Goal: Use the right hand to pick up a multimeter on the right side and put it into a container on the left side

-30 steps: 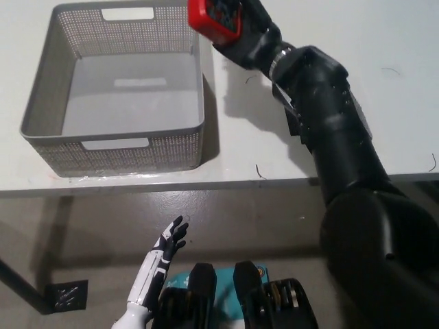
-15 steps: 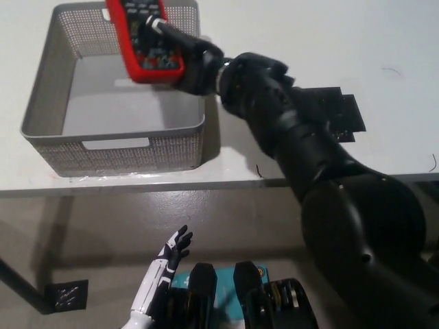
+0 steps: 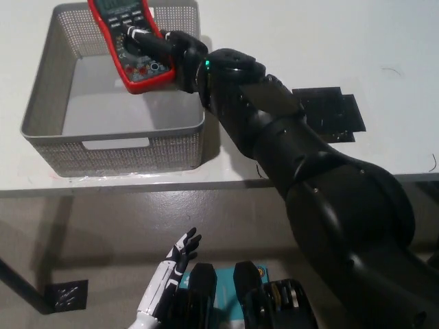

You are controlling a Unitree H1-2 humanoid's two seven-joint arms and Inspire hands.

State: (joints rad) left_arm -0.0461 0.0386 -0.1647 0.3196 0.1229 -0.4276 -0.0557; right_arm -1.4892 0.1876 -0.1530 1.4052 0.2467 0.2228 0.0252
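You see the black right hand (image 3: 161,51) grasping the red-cased multimeter (image 3: 130,42) above the grey perforated plastic container (image 3: 116,147); white left hand (image 3: 175,264) rests low, fingers apart.

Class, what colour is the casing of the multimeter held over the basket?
Red, around a dark face; the multimeter shows in the head view, the only one.

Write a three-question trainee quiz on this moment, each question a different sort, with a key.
1. True or false: the multimeter lies on the white table to the right of the basket.
2. Which hand holds the multimeter? A. the right hand B. the left hand
3. Fill in: the dark flat patch on the table lies to the ____ of the basket.

Key: 1 false, it is held over the basket. 2 A; the white left hand rests low, below the table edge, open. 3 right.
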